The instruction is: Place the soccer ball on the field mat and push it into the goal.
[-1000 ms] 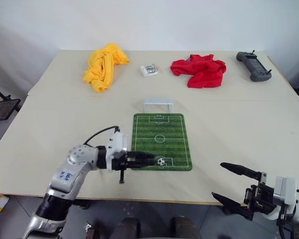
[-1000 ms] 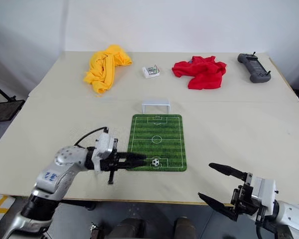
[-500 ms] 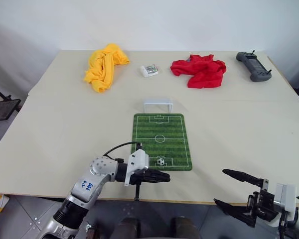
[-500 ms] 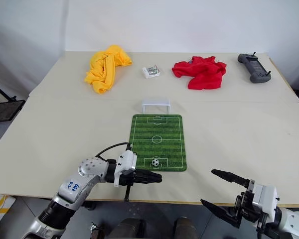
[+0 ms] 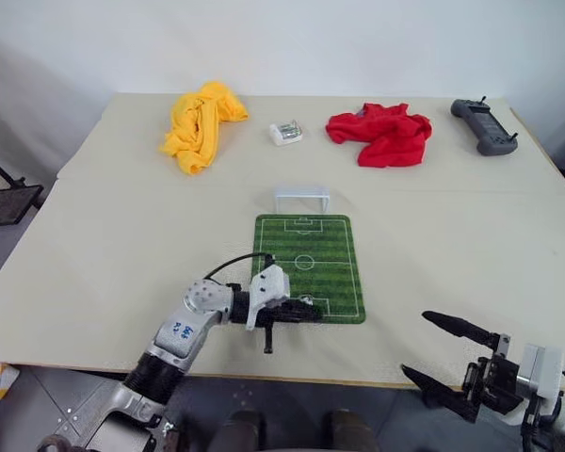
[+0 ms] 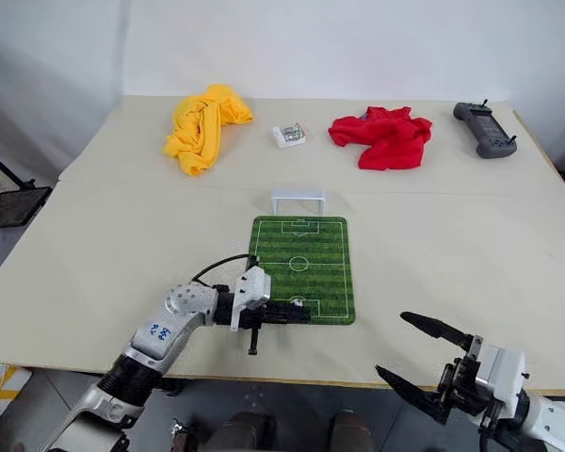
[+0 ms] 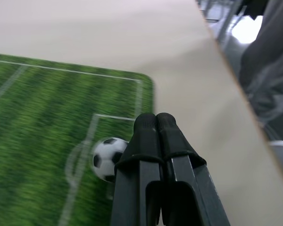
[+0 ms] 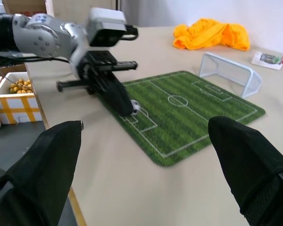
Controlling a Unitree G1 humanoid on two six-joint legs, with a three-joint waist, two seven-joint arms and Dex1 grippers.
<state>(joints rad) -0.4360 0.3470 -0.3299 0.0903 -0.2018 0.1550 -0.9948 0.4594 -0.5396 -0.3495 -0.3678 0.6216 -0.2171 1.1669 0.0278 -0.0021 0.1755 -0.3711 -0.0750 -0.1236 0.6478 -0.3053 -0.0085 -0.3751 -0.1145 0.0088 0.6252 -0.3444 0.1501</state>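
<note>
The soccer ball (image 7: 106, 158) lies on the field mat (image 5: 311, 247) in the near penalty area, white with black patches. My left gripper (image 5: 314, 312) is shut and holds nothing. It lies level across the mat's near end, pointing right, with its fingertips (image 7: 154, 123) right beside the ball on the ball's near side. The white goal (image 5: 301, 199) stands just past the mat's far edge. My right gripper (image 5: 415, 343) hangs open and empty off the table's near right edge, well away from the mat.
At the back of the table lie a yellow cloth (image 5: 200, 125), a small white box (image 5: 285, 132), a red cloth (image 5: 381, 134) and a black controller (image 5: 485, 126). A yellow and white crate (image 8: 9, 94) sits below the table's edge.
My left gripper swung off the mat's near left corner, passed in front of the mat, and now lies behind the ball. The ball has stayed put. The right gripper has not moved.
</note>
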